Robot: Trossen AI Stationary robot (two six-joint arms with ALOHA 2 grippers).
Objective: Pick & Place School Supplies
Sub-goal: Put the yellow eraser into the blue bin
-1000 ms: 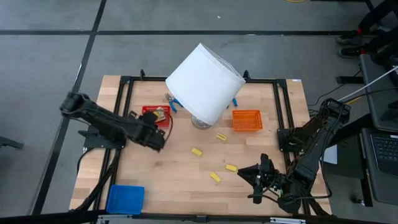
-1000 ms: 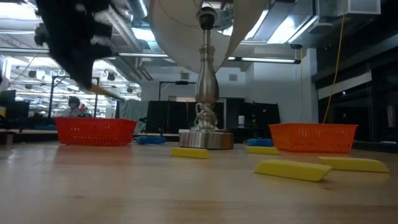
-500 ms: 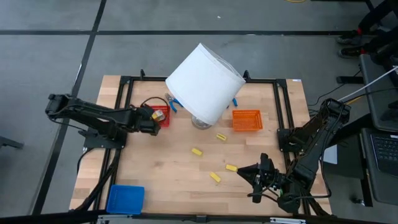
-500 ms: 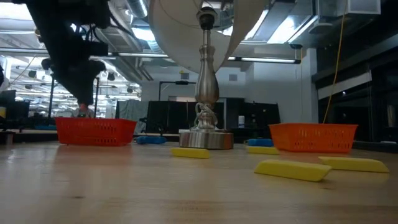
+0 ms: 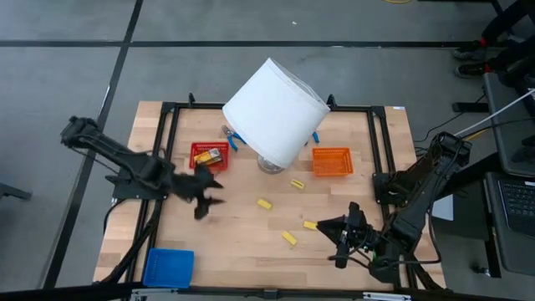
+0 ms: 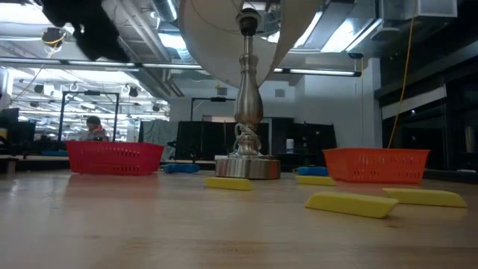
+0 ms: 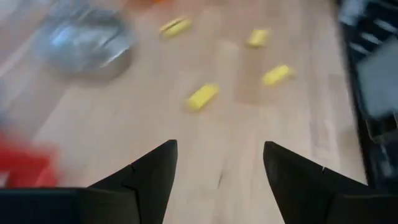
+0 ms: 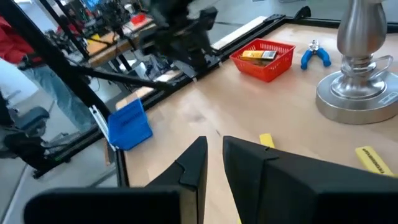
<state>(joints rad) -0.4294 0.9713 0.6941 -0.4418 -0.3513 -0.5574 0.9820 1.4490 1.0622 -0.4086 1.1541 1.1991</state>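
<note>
Yellow-orange packet [image 5: 210, 155] inside red basket [image 5: 198, 151]

Pale wood counter [image 5: 251, 234] is seen, with four yellow sticks [image 5: 264, 203] on it. A red basket [image 5: 208, 155] holds a yellow-orange packet [image 8: 255, 55]; an orange basket [image 5: 332, 161], blue tray [image 5: 168, 267] and white lampshade [image 5: 274, 111] are noted. Blue-handled tool [image 8: 315, 56], dark fingers [image 7: 146, 177].

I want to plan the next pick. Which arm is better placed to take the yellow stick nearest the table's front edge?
Probably the right: its gripper hovers nearer to that yellow stick, while the open left gripper is farther away.
</note>
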